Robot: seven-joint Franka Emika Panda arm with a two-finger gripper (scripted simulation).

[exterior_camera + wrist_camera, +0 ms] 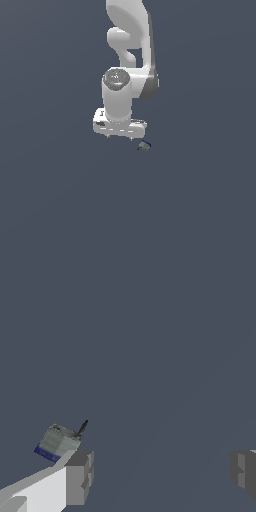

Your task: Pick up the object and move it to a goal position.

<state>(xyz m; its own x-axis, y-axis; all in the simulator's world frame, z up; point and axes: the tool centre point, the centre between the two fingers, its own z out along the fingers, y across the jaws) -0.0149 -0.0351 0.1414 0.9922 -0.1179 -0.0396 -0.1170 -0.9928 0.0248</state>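
Observation:
The object (144, 145) is a tiny flat grey mottled block with a dark blue edge, lying on the dark floor just below and to the exterior view's right of my white gripper (120, 136). In the wrist view the block (57, 442) lies just beyond one grey finger (79, 477), outside the gap between the fingers. The other finger (243, 471) is far across the frame, so the gripper (161, 476) is open and empty.
A plain dark grey-blue floor (60, 200) fills both views. The white arm (131, 45) rises behind the gripper in the exterior view.

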